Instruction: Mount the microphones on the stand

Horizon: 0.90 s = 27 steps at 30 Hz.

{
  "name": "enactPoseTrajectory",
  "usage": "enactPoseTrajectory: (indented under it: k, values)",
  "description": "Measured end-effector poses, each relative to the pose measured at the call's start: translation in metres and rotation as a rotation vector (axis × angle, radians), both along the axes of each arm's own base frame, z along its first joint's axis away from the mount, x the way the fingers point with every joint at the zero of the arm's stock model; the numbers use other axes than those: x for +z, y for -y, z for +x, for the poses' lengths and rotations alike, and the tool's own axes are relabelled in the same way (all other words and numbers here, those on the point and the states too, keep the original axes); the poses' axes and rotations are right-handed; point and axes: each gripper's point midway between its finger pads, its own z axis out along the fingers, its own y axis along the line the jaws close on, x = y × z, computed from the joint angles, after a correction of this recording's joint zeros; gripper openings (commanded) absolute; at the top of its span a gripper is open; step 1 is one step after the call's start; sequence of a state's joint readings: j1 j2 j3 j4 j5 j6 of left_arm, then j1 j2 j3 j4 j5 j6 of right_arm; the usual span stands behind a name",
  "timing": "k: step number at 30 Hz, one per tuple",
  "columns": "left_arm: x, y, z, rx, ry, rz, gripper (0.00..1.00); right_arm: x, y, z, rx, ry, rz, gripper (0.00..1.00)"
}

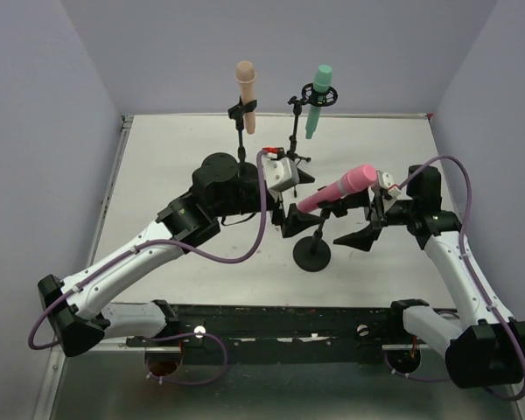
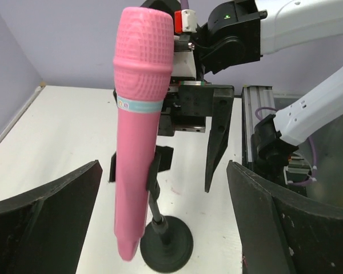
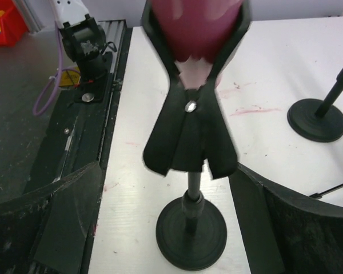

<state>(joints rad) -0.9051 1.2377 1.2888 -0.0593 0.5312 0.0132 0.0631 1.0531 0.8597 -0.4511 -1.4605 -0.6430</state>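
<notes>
Three microphones on stands; the last step looked to be the release.
The slim pink plastic microphone (image 1: 337, 188) sat tilted in the black spring clip (image 3: 190, 131) of the short black round-based stand (image 1: 313, 255), near the middle of the white table (image 1: 175, 175); the beige-peach microphone (image 1: 246, 87) and the mint green microphone (image 1: 318, 101) stood held on two thin black stands (image 1: 241, 140) behind it; the left gripper (image 2: 163, 165) was spread wide, its fingers either side of the pink one and touching nothing; the right gripper (image 3: 164, 166) was likewise spread, flanking the clip from the opposite side, holding nothing; I judged the attaching done and the letting go in hand; the next move called for the left arm to back away from the stand without brushing clip or base, which looked easy to tip.
</notes>
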Motion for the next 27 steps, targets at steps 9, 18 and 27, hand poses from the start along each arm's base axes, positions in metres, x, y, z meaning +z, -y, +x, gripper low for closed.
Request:
enactPoseTrajectory:
  k: [9,18,27]
  values:
    - [-0.068,-0.059,-0.016,0.163,-0.072,-0.052,0.99,-0.030,0.004,-0.003,-0.033,-0.032,0.000,1.00]
    - [-0.144,-0.107,-0.020,0.354,-0.235,-0.157,0.98,-0.057,0.004,0.008,-0.034,-0.060,0.005,0.99]
    - [-0.182,-0.114,-0.018,0.416,-0.367,-0.175,0.98,-0.058,-0.012,0.025,-0.046,-0.096,0.013,0.88]
